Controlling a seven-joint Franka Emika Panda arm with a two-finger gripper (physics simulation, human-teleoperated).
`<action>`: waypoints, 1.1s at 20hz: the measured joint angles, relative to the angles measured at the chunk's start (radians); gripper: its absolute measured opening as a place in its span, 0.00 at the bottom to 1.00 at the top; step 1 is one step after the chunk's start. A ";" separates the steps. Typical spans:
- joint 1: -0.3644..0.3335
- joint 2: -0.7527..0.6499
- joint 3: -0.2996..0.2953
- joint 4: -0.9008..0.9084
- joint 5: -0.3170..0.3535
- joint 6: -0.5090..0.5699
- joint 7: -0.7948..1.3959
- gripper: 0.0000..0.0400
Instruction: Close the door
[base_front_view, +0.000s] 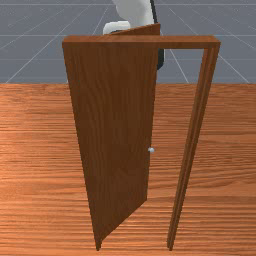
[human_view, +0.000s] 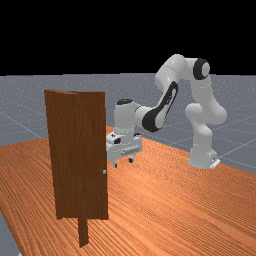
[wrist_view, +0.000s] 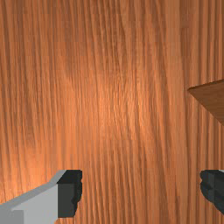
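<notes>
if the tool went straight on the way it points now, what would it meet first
Most likely the table: the tool points down at it in the far view. The door looks off to one side, though how near is hard to judge.

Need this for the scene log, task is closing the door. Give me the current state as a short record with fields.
door: open, swung out of its frame toward the arm
frame: upright on the table
hinge side: front view's left
knob: small, pale, near the door's free edge
pincer: open, nothing between the fingers
pincer position: above the table, just past the door's free edge, far view's right
task status: not done
</notes>
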 joint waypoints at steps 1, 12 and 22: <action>-0.052 0.050 -0.002 0.081 0.026 -0.026 -0.154 0.61; -0.336 0.260 -0.062 0.394 0.078 -0.128 -0.446 0.97; -0.110 0.083 0.031 0.120 -0.034 -0.023 -0.388 1.00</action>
